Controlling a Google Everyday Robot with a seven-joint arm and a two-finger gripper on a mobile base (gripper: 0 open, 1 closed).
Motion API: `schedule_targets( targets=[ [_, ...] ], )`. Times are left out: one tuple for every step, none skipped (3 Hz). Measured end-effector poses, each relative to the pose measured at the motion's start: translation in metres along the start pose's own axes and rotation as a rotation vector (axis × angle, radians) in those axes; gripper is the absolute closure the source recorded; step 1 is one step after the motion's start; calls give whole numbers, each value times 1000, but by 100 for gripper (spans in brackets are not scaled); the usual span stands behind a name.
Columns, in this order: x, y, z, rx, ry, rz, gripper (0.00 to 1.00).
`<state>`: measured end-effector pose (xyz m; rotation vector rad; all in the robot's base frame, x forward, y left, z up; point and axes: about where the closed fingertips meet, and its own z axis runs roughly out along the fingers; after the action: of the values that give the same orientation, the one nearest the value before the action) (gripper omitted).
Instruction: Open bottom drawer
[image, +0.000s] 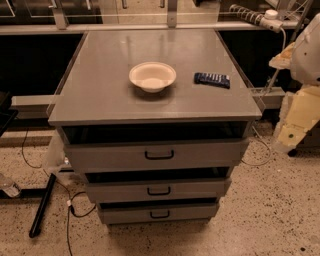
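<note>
We are facing the bottom drawer (125, 215), the lowest and narrowest front under the table (100, 100), sitting just above the floor with its small black handle (160, 214) at centre. Our gripper (290, 131) is hanging at the right edge of the view, well apart from the drawer, and it is holding nothing, though we cannot tell how it is set. We are judging that doing this well is calling for a low, centred reach onto that handle, not the one on the middle drawer (200, 191) just above, then a straight outward pull.

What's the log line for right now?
claw: right of cabinet | bottom drawer: untouched | on top: bowl, blue packet
</note>
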<state>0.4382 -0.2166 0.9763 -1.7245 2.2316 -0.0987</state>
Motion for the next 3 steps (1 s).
schedule_targets(
  targets=[
    [0, 0, 0, 0, 0, 0, 0],
    [2, 8, 11, 27, -14, -49, 0],
    [13, 25, 44, 59, -56, -135, 0]
  ],
)
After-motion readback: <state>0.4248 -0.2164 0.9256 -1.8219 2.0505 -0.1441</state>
